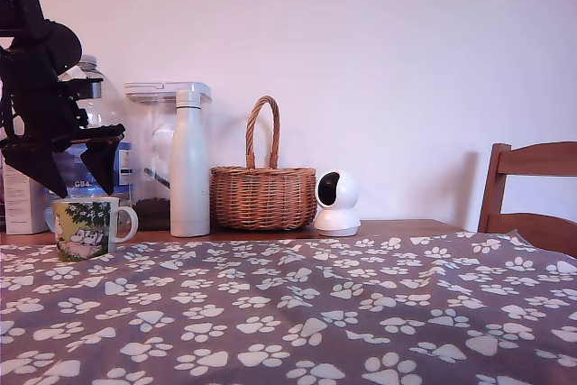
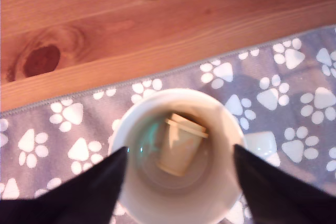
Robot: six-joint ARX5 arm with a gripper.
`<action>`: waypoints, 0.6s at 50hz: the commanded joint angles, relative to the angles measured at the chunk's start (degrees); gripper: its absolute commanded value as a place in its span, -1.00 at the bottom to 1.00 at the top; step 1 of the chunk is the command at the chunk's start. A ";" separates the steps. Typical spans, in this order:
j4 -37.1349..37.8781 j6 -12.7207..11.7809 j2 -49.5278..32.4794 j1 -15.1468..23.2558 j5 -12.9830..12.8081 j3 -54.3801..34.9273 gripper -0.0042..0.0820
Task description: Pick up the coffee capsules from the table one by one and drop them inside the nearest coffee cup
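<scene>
Claw [image 1: 74, 176] above coffee cup [image 1: 87, 228]

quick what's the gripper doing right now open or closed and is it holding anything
Gripper: open and empty, fingers spread either side of the coffee cup; a coffee capsule lies inside the cup.

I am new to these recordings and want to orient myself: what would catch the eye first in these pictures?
In the wrist view, a pale coffee capsule lies tilted inside the coffee cup, with the open gripper directly above. In the exterior view, the cup sits on the paw-print cloth at the far left, before a white bottle and a wicker basket.
</scene>
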 commanded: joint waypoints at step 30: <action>9.90 1.25 -12.85 -0.52 0.66 -9.31 -0.94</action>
